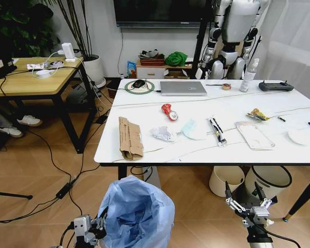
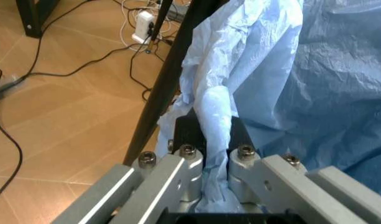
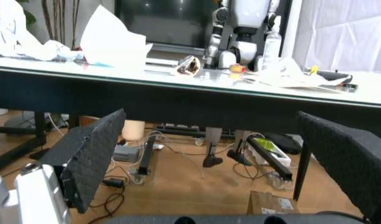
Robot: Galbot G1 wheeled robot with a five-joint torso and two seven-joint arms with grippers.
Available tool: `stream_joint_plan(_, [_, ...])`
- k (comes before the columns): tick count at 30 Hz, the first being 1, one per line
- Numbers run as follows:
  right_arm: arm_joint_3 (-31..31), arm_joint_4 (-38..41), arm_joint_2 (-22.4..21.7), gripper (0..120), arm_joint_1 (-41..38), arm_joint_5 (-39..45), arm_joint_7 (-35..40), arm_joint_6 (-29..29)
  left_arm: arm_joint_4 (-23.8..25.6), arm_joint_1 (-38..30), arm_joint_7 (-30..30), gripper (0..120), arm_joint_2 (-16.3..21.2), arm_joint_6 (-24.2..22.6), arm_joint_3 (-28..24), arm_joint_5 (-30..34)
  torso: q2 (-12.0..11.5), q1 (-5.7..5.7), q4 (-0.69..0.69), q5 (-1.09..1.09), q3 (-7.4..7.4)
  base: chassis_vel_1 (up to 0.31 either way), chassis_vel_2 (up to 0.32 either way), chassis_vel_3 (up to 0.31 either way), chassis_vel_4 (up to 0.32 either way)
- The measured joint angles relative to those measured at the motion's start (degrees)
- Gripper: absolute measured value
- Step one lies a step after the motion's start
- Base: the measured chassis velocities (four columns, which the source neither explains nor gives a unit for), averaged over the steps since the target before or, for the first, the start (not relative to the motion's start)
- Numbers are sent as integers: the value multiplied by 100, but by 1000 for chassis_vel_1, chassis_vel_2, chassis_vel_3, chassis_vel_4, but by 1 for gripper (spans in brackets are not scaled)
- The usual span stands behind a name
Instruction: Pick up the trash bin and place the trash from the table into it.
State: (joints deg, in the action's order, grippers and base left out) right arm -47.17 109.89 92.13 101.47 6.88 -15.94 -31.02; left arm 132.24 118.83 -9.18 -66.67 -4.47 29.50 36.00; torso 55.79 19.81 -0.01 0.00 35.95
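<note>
the trash bin [image 1: 138, 214] sits low in front of the counter [image 1: 144, 150], below its near left edge, its crinkly blue bag billowing over the rim. the left gripper [image 1: 93, 230] is at the bin's left side, and in the left wrist view its fingers [image 2: 187, 161] are pinched together on a fold of the blue bag [image 2: 215, 116], with the bin [image 2: 327, 84] just beyond.

up on the white marble-look counter the trash is spread out. folded brown cardboard [image 1: 130, 137] lies near the front left edge, with crumpled white tissue [image 1: 163, 134] just to its right and a light blue face mask [image 1: 194, 129] beside that. a crushed red can [image 1: 169, 111] lies farther back, toward the grey laptop [image 1: 183, 88]. to the right are a black-and-white wrapper [image 1: 217, 131], a clear flat packet [image 1: 254, 136], a yellowish wrapper [image 1: 258, 114] and a white disc [image 1: 300, 137] near the right edge.

the right gripper [image 1: 248, 202] hangs below the counter's front right edge, fingers spread apart with nothing between them; the right wrist view shows its two dark pads [image 3: 93, 156] wide apart, looking under the counter edge [image 3: 190, 95]. a cream round bin [image 1: 226, 179] and a white bin with black rim [image 1: 267, 181] stand on the floor under the counter.
</note>
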Motion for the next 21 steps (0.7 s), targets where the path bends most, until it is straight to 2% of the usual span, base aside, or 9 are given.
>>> stream_joint_plan(21, [-55, 33, 0, 100, 12, 12, 4, -26, -45, 48, 30, 0, -10, 102, -63, -202, 569, 243, 0, 0, 327, 0, 0, 0, 0])
